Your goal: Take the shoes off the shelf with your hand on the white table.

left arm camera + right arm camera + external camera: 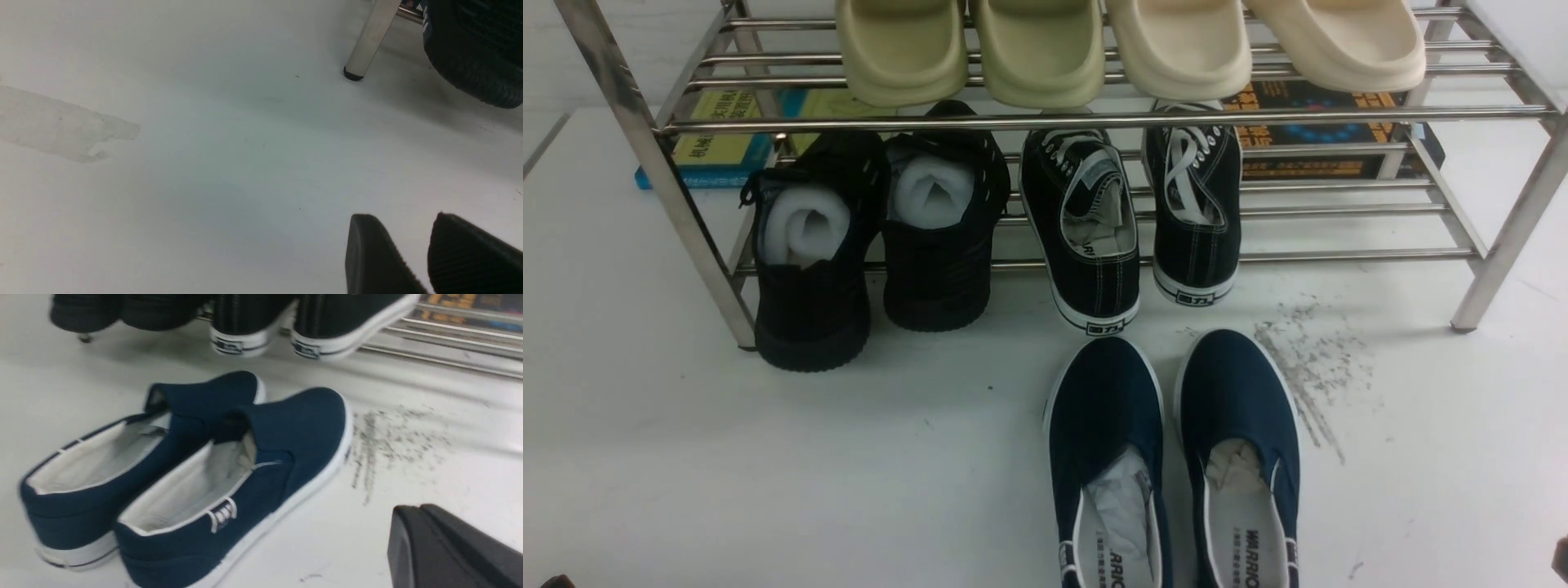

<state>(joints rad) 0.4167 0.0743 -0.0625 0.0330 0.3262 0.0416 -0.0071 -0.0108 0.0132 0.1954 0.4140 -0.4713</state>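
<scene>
The navy-blue slip-on shoes stand side by side on the white table (727, 474), toes toward the shelf (1094, 121). The left shoe (1104, 425) and the right shoe (1237, 408) each hold paper stuffing. In the right wrist view the pair (253, 457) lies close beside my right gripper (421, 508), which is shut and empty, apart from the shoes. My left gripper (402, 216) hovers over bare table with its jaws a little apart and nothing between them. Only slivers of the arms show at the front view's bottom corners.
Black lace-up sneakers (1143, 212) and all-black shoes with foam rolls (874, 229) sit on the lower tier. Cream slippers (1127, 49) sit on top. Books (719, 147) lie behind the shelf. Grey scuff marks (1311, 367) lie right of the navy pair. A shelf leg (369, 41) stands near the left gripper.
</scene>
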